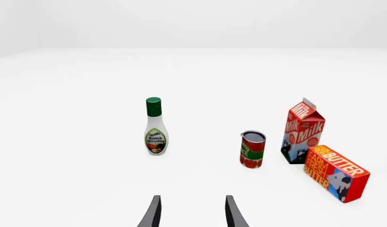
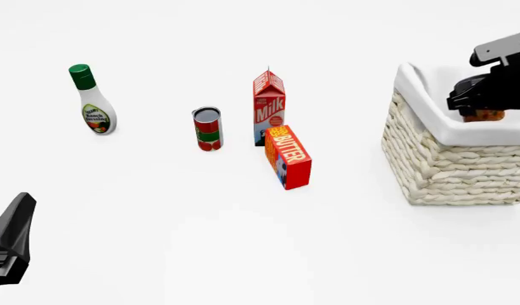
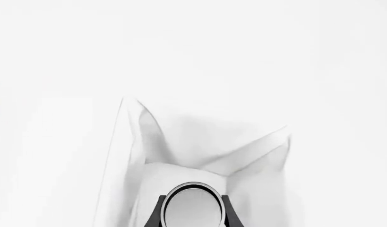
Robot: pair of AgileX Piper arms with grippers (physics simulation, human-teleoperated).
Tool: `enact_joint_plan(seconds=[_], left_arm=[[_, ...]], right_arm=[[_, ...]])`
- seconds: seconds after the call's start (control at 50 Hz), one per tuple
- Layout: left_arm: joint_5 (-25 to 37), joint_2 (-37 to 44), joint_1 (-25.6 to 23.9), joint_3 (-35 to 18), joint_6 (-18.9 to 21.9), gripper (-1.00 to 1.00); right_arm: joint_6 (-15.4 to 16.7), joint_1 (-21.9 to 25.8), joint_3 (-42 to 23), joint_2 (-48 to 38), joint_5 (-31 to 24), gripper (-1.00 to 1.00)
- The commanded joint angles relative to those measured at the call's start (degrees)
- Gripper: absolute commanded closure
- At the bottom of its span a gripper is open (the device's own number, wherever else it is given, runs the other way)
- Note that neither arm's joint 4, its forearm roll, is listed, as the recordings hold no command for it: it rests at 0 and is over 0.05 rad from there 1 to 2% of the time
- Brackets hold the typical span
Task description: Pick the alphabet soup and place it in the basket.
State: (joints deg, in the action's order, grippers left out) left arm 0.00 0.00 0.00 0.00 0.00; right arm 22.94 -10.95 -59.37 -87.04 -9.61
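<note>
The right gripper [image 3: 192, 213] is holding the alphabet soup [image 3: 193, 208] clamped just over the basket [image 2: 429, 121], so it should be lowering well inside the lining before letting go, left gripper [image 1: 192, 213] idling open.

The milk carton [image 2: 269, 107] reads "Milk" in white on its red front, and the word shows again on its gable and side in the left wrist view [image 1: 303, 131]. The butter box [image 2: 287, 156], lying just near of the carton, carries "BUTTER" in white, with "FARM FRESH BUTTER" legible on it [image 1: 336, 172] from the left wrist. The bottle [image 2: 92, 101] at far left bears "Ranch Dressing" on its label [image 1: 155, 127]; the print on the red and green can [image 2: 207, 129] is too small to read.
</note>
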Motion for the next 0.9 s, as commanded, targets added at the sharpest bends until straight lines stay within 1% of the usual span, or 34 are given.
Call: enact_joint_plan(seconds=[0.02, 0.5, 0.52, 0.9], left_arm=[[0.00, 0.00, 0.00, 0.00, 0.00, -1.00], [0.00, 0.00, 0.00, 0.00, 0.00, -1.00], [0.00, 0.00, 0.00, 0.00, 0.00, -1.00], [0.00, 0.00, 0.00, 0.00, 0.00, -1.00]], right_arm=[[-1.69, 0.03, -0.42, -0.93, 0.98, 1.00], [-1.35, -0.85, -0.67, -1.83, 1.36, 1.00], [-1.32, -0.89, -0.69, -1.87, 1.37, -1.00], [-1.21, -1.44, -1.30, -1.85, 1.18, -1.00]])
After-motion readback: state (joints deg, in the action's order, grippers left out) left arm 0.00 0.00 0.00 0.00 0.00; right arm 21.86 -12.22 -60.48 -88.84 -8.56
